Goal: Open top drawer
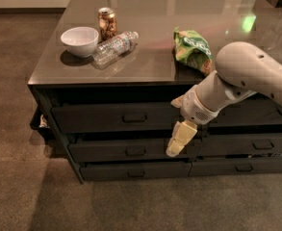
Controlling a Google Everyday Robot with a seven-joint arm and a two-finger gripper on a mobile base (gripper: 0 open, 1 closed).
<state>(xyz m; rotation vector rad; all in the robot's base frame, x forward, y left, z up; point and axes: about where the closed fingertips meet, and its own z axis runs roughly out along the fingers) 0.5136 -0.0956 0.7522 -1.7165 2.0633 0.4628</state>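
Note:
The top drawer (97,118) is the tall dark grey front just under the tabletop on the left side of the cabinet. Its small loop handle (134,117) sits at the centre, and none of the drawer's inside shows. My gripper (175,149) hangs from the white arm (246,78), pointing down. It is to the right of the handle and slightly lower, in front of the seam between the top and middle drawers. It holds nothing that I can see.
On the tabletop (145,66) lie a white bowl (80,40), a can (107,23), a plastic bottle (114,47) on its side and a green chip bag (193,49). Slimmer drawers (107,151) sit below, with more at the right (263,145). Brown floor surrounds the cabinet.

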